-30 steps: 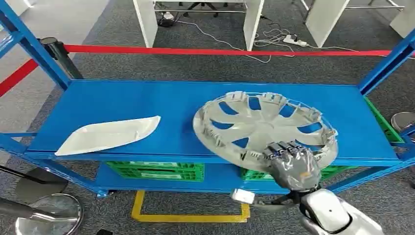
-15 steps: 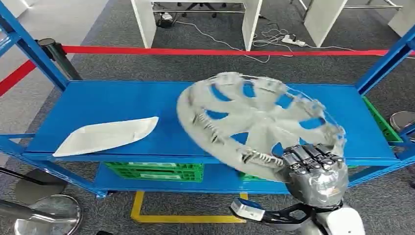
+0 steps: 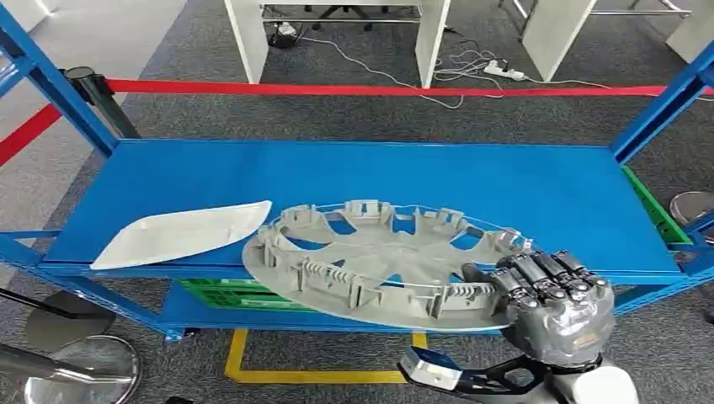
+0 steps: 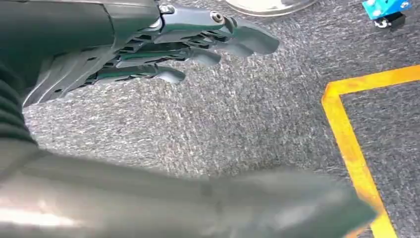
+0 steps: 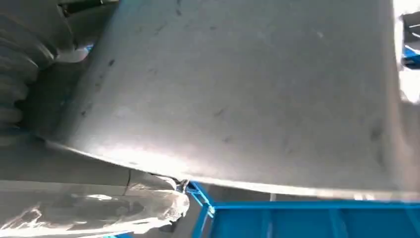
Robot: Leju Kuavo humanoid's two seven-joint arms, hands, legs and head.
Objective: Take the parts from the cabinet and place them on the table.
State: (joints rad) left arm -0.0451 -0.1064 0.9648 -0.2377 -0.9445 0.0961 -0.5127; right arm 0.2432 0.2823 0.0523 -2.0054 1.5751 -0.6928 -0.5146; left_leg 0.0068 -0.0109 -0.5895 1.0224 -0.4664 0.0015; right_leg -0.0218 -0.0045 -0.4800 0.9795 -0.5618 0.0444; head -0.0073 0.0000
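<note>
A grey plastic wheel cover (image 3: 379, 263) with ribbed clips hangs almost flat over the front edge of the blue shelf (image 3: 337, 181), inner side up. My right hand (image 3: 551, 299) grips its rim at the near right. The right wrist view is close under the cover's smooth grey face (image 5: 237, 89). A white curved panel part (image 3: 181, 233) lies on the shelf at the front left. My left hand (image 4: 163, 44) hangs over the grey carpet with fingers apart and nothing in it.
Green crates (image 3: 269, 295) sit on the lower shelf. Blue uprights (image 3: 665, 109) frame the rack at both ends. A red barrier tape (image 3: 379, 88) runs behind it. Yellow floor tape (image 3: 320, 370) marks the carpet below, and round metal stand bases (image 3: 84, 366) sit at the left.
My right hand has drawn the wheel cover off the shelf towards me and lowered it from a steep tilt to nearly flat. The white panel has not moved.
</note>
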